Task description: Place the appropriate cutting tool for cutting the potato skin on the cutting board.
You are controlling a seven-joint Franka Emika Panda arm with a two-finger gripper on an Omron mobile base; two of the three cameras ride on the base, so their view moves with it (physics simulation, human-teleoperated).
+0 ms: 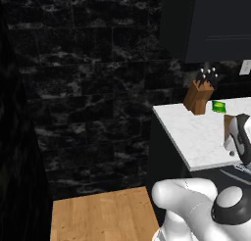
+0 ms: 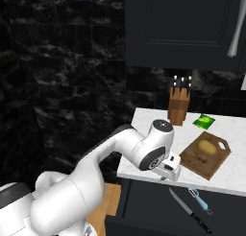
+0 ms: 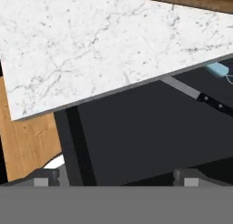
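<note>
peeler point(image 2: 200, 200): tiny, light-blue handle, silvery end, beside a black-handled knife point(image 2: 190, 216)
right base view extra: potato point(image 2: 206, 147) on cutting board point(image 2: 194, 159)
gripper point(image 3: 113, 176): tips spread, pinching nothing

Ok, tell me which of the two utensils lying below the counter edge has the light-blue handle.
The shorter one, the peeler, right of the longer black-handled knife and nearer the cutting board.

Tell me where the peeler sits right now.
In the right base view the peeler lies in an open drawer below the counter's front edge, beside a black-handled knife, below the cutting board.
</note>
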